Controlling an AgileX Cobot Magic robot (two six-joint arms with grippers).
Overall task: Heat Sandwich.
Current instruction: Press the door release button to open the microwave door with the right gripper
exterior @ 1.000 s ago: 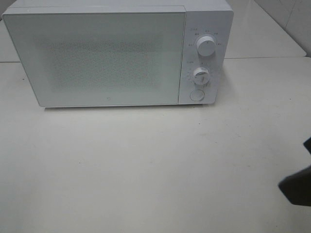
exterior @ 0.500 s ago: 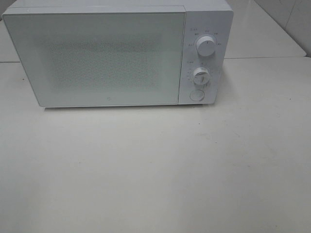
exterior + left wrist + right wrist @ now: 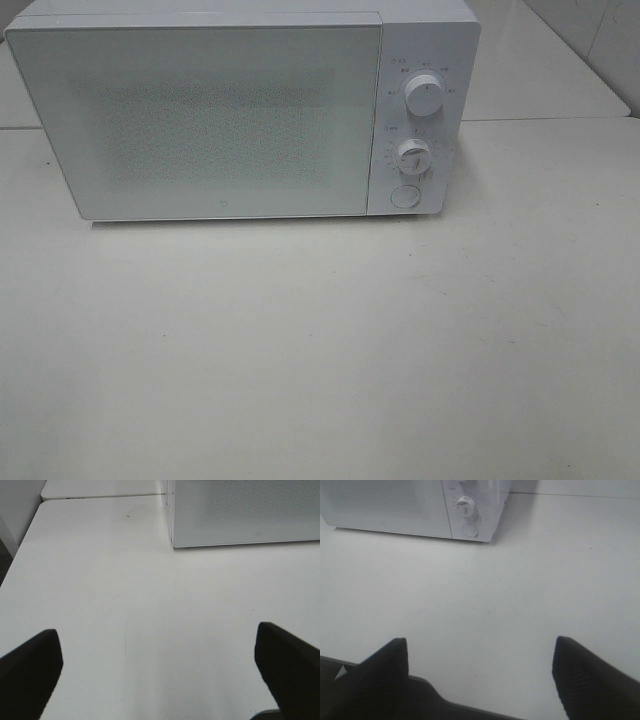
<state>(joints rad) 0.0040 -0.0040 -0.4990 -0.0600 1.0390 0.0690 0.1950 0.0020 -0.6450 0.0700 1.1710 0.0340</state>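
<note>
Your left tool [image 3: 157,635] and right tool [image 3: 480,644] both hang with jaws apart and empty above the table [image 3: 320,360]. The microwave [image 3: 245,115] stands shut. The sandwich may lie behind its speckled door, but you can't tell.

White microwave [image 3: 220,120] standing shut on a pale surface [image 3: 320,350]
Its speckled, frosted door [image 3: 200,125] is closed flush and covers most of the front. The narrow control panel at the right end carries an upper knob [image 3: 425,97], a lower knob [image 3: 412,157] below it and a round button [image 3: 404,195] just under that. The surface spreads wide in front, and a seam at the right marks a second slab [image 3: 545,70] behind
</note>
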